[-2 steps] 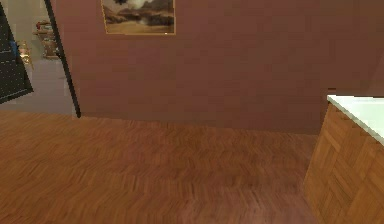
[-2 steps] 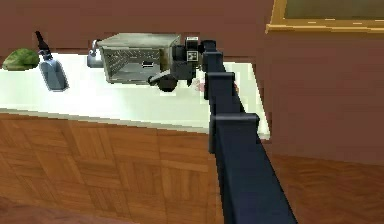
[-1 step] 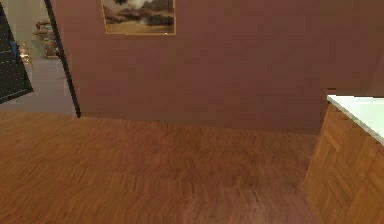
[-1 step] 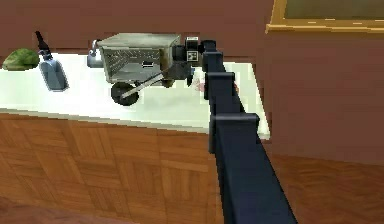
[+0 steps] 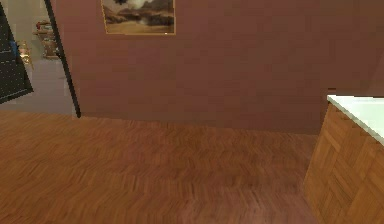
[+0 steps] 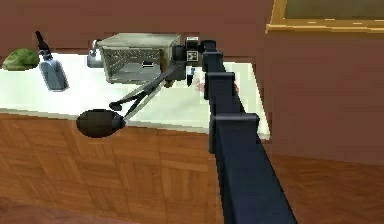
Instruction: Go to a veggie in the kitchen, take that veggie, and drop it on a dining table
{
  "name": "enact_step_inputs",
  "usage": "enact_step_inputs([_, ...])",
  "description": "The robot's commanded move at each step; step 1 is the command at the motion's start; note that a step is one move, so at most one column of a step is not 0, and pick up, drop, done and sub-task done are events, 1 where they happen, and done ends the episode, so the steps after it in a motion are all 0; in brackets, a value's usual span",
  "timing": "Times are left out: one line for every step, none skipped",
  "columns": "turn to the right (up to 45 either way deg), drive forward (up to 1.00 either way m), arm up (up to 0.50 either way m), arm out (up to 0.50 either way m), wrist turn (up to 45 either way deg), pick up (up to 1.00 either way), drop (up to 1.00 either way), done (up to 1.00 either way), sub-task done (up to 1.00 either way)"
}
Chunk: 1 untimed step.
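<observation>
1. In the arm side view the claw (image 6: 120, 102) sends its two thin fingers down and to the left from its dark body, over the front part of the white tabletop (image 6: 40, 100). I cannot tell how wide the fingers stand.
2. A dark oval blob (image 6: 98, 123) sits at the fingertips, across the tabletop's front edge. I cannot tell whether the claw has hold of it or of anything else.
3. Just behind the claw's body stands a metal box oven (image 6: 135, 58), with a small metal pot (image 6: 95, 55) at its left side.
4. Farther left is an upright grey bottle (image 6: 50, 70) with a dark top. The green veggie (image 6: 16, 58) lies at the tabletop's far left end by the wall, well apart from the claw.
5. The dark arm (image 6: 235, 140) rises from the bottom edge, and the wooden cabinet front (image 6: 60, 170) runs below the tabletop.
6. The forward view gives the room ahead: wood floor (image 5: 150, 170), a mauve wall (image 5: 240, 70) with a framed painting (image 5: 138, 15), a dark door (image 5: 15, 55) at the left, and a white-topped cabinet (image 5: 345, 165) at the right edge.
</observation>
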Motion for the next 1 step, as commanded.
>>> enact_step_inputs([0.0, 0.0, 0.0, 0.0, -15.0, 0.0, 0.0, 0.0, 0.0])
